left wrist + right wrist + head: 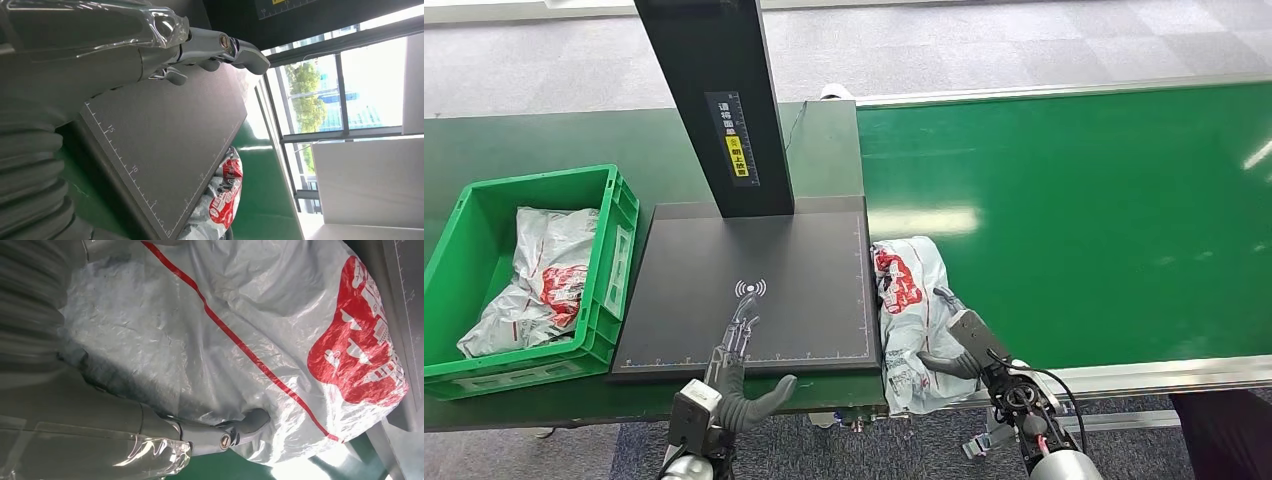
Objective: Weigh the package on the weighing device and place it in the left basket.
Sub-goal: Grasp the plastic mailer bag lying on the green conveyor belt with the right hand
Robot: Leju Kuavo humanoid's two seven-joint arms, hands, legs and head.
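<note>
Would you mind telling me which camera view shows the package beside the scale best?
The head view: the package appears whole, lying on the green belt beside the scale platform, with the right hand on it. The right wrist view shows only its wrinkled surface and red print close up; the left wrist view catches one end past the platform's edge.

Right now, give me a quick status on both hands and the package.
Left hand open over the scale. Right hand touching the package on the belt, grip unconfirmed. Nothing blocking the scale.
</note>
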